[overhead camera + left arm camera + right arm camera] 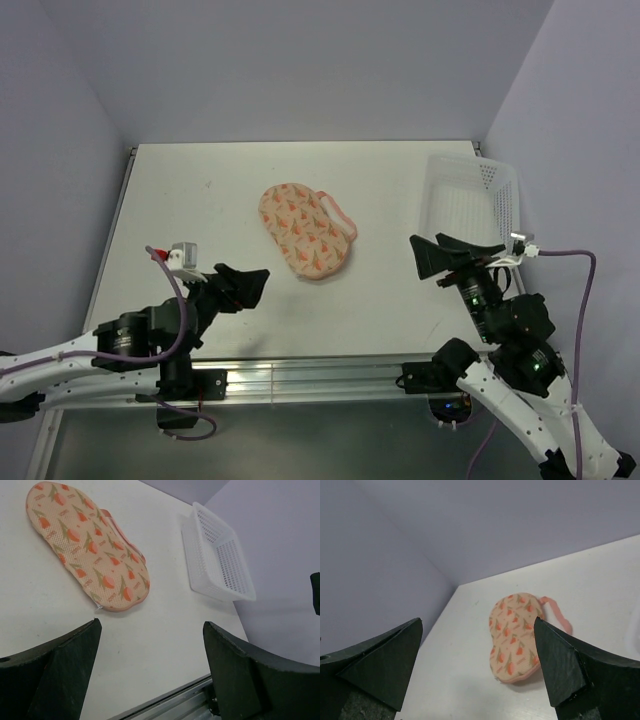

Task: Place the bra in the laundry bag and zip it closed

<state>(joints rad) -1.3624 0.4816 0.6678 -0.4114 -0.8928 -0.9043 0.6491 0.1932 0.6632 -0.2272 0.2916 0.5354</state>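
Laundry bag lies flat, folded shut, at table centre; left gripper at its 7 o'clock, right gripper at its 4 o'clock — both spread wide, empty; the bra shows in no view. Judged light, limp mesh — pinch the pink loop on its 3 o'clock edge. Left wrist view alone resolves the weave; only top shows both arms.

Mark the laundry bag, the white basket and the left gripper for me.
laundry bag (305, 232), top external view, middle of its patterned upper face.
white basket (492, 178), top external view, its perforated wall.
left gripper (151, 625), left wrist view, midway between its open jaws.
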